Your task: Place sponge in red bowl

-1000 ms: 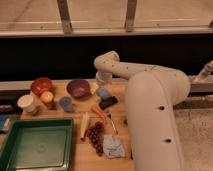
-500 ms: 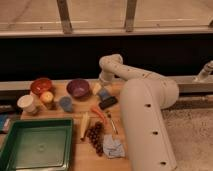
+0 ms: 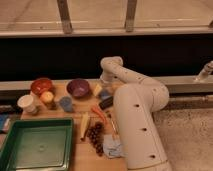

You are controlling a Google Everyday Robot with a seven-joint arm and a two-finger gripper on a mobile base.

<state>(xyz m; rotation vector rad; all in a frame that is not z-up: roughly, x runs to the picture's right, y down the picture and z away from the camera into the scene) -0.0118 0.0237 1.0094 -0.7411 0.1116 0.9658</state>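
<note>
Reaching with the white arm (image 3: 140, 112) from the front right of the desk (image 3: 72, 115), up and over toward the rear edge. Holding the end effector (image 3: 103, 85) low over the rear of the desk, just right of the purple bowl (image 3: 78, 88). Cannot tell whether set wide, set narrow or gripping anything.

Task item:
- Lying just beside the end effector, at its lower left: a pale yellow block, apparently the sponge (image 3: 97, 89).
- Sitting between the purple bowl and a small blue thing (image 3: 105, 94).
- Cannot tell whether touching the end effector.
- Resting well apart from the red bowl (image 3: 41, 86), with the purple bowl lying between the two.

Rear left of the desk:
- Standing upright near the rear left corner: the red bowl.
- Sitting just in front of the red bowl: a round yellow fruit (image 3: 47, 96).
- Standing left of the fruit: a white cup (image 3: 27, 103).
- Standing right of the fruit: a blue cup (image 3: 65, 103).

Middle and front of the desk:
- Lying just in front of the blue thing, close to the arm: a dark block (image 3: 106, 103).
- Lying further forward: a carrot (image 3: 98, 113), a banana (image 3: 85, 125) and a bunch of grapes (image 3: 95, 138).
- Lying at the front, beside the arm: a blue and white packet (image 3: 114, 148).
- Occupying the front left: a green tray (image 3: 10, 150).
</note>
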